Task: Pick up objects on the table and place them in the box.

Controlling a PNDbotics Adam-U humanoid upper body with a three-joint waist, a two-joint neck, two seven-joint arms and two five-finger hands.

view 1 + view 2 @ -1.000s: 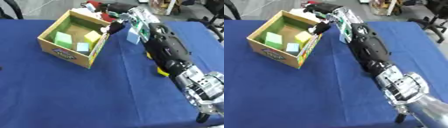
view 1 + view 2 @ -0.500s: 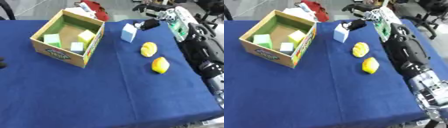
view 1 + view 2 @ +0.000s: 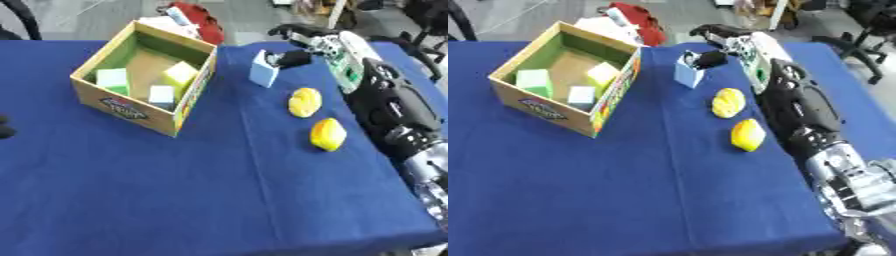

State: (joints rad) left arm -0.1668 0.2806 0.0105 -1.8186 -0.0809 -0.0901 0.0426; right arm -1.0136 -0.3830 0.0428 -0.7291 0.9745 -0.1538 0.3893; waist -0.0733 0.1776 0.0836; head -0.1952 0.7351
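- Light was even and fairly bright, apparently from overhead; nothing was lost to darkness.
- The blue tablecloth [image 3: 219, 190] looked saturated and flat, with a faint pale crease running down its middle.
- Shadows were soft and short: a dim patch lay inside the cardboard box [image 3: 122, 107] along its left wall, and small dark smudges sat under the two yellow objects [image 3: 325, 134].
- Both views were soft overall; edges smeared, and the print on the box front was unreadable.
- The right arm [image 3: 798, 107] on the right side was blurred, its black casing showing dull highlights.
- The background along the top edge was out of focus.
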